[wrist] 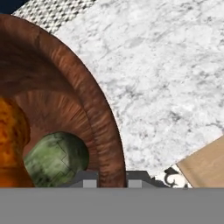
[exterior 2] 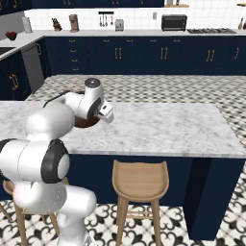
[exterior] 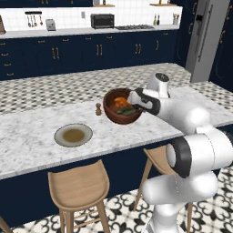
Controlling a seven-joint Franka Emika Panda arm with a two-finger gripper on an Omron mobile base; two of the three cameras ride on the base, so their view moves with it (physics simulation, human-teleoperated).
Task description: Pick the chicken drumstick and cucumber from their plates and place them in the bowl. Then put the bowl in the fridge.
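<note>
The tool [exterior: 133, 101] grips the bowl [exterior: 119, 113] by its rim at the 3 o'clock side in the left base view, and the bowl hangs tilted above the marble counter [exterior: 41, 123]. In the hand view the two finger tips [wrist: 89, 180] stand on either side of the bowl's wall, one inside and one outside, pinching the wooden rim between them.

Inside the bowl lie the chicken drumstick [exterior: 120, 102], toward 12 o'clock in the left base view, and the cucumber [exterior: 127, 110], toward 4 o'clock of it and nearer the tool. In the hand view the green rounded end of the cucumber [wrist: 56, 158] rests against the drumstick's orange flank [wrist: 11, 144].

A beige plate [exterior: 73, 135] with a brownish centre sits on the counter, well apart at 8 o'clock from the bowl. A small brown shaker [exterior: 98, 109] stands just beside the bowl at 9 o'clock. The fridge [exterior: 205, 38] rises at the 1 o'clock corner of the left base view. Wooden stools [exterior: 79, 186] stand below the counter's near edge.
</note>
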